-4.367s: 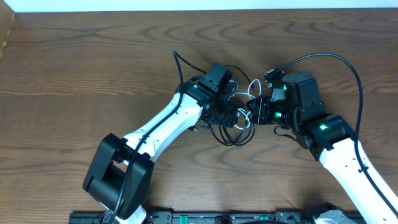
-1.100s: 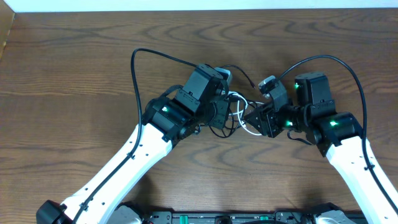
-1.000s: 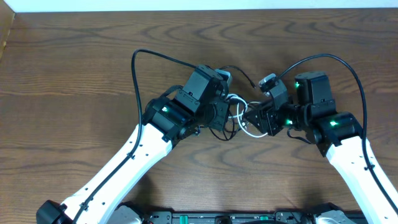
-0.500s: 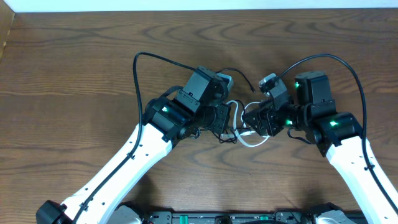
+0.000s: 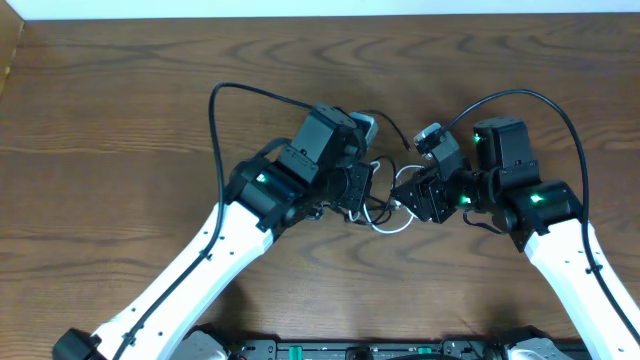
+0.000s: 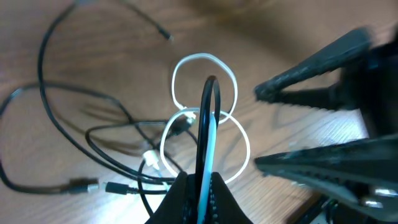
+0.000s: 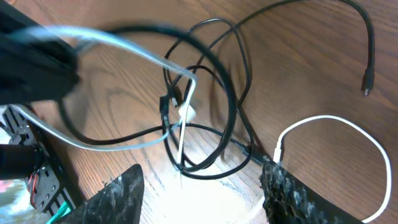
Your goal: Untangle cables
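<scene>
The cables (image 5: 383, 212) are thin black and white cords looped together on the table between my two grippers. My left gripper (image 5: 362, 188) is shut on a black strand and a white strand (image 6: 206, 134) that rise side by side from its jaws (image 6: 202, 182). Beyond them lies a white double loop (image 6: 204, 87), with black cords (image 6: 68, 130) trailing left. My right gripper (image 7: 200, 173) is open, one finger on each side of the black tangle (image 7: 205, 106), gripping nothing. A white cord loop (image 7: 329, 134) lies beside its right finger.
Both arms meet over the middle of the brown wooden table (image 5: 120, 110). Thick black arm cables arch above each wrist (image 5: 240, 92) (image 5: 530, 98). A loose black plug end (image 7: 367, 84) points toward the near right. My right fingers (image 6: 311, 87) stand close to the left gripper.
The white loop between the grippers has shifted a little toward the left gripper and lower. The right jaws widened and then narrowed somewhat. The left gripper closed on its strands.
</scene>
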Robot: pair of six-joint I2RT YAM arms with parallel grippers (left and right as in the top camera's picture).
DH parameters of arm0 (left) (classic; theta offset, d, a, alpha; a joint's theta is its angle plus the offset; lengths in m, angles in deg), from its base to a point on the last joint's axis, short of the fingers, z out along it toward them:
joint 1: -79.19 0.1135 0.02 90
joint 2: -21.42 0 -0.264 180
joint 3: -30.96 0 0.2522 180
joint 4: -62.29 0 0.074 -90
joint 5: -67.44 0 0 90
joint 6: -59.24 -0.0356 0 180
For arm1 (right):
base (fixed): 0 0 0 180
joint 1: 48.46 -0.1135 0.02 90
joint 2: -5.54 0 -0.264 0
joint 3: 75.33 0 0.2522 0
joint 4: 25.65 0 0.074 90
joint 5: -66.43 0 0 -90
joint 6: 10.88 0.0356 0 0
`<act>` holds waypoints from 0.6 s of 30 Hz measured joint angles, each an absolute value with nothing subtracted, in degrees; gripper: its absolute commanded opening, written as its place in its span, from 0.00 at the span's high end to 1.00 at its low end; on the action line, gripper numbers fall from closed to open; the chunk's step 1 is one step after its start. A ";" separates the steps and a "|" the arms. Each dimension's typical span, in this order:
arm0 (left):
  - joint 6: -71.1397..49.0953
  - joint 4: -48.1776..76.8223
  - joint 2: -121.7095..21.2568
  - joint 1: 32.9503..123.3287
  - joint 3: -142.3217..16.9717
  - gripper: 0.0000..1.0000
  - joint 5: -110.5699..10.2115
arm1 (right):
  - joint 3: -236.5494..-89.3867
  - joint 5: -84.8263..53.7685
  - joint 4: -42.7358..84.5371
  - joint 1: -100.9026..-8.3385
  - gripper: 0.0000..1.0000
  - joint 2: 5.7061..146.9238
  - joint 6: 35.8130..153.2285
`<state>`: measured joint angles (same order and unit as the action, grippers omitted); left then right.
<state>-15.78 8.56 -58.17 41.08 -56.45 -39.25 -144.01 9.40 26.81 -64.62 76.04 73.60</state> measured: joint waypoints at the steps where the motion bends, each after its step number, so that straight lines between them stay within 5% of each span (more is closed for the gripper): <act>1: -15.80 9.07 -57.30 41.08 -56.42 0.93 -39.36 | -144.01 9.42 26.66 -64.62 0.43 76.04 73.60; 14: -15.78 13.26 -46.76 41.08 -56.42 0.93 -45.68 | -144.01 9.44 17.92 -64.62 0.55 76.04 75.99; 18: -15.75 13.81 -45.91 41.08 -56.42 0.93 -46.68 | -144.01 10.32 15.29 -64.62 0.77 76.04 77.71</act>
